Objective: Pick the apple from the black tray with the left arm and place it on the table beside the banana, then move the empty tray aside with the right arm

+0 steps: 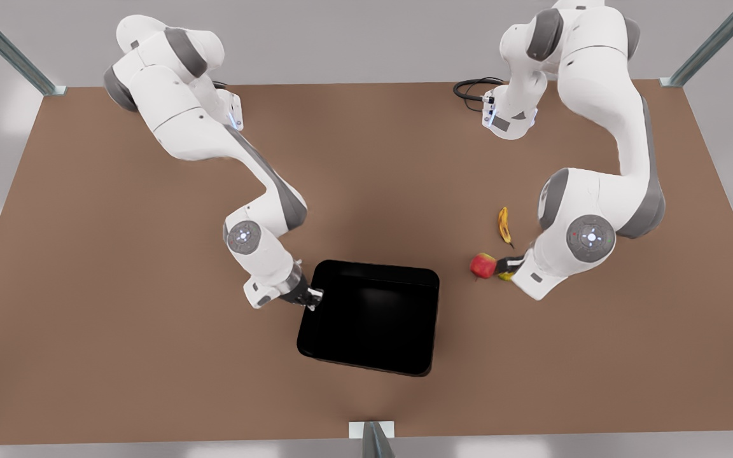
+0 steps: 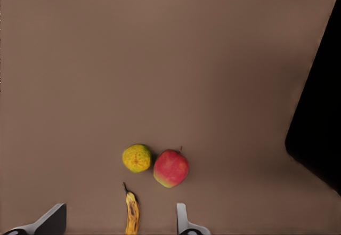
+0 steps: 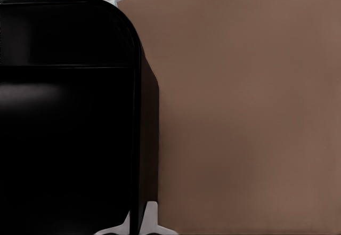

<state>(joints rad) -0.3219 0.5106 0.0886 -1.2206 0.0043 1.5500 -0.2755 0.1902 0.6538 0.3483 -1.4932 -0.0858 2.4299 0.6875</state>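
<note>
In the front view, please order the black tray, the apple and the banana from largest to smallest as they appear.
1. black tray, by far the largest.
2. apple and banana: similar; the banana is longer but slimmer, so I do not rank them.

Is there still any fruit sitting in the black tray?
No, in the front view the black tray is bare inside, and the apple lies on the table near the banana.

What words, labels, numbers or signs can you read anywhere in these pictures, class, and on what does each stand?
None can be read.
The arms' round joint caps carry small marks, too small to read.
The tray, apple and banana bear no text.
</note>
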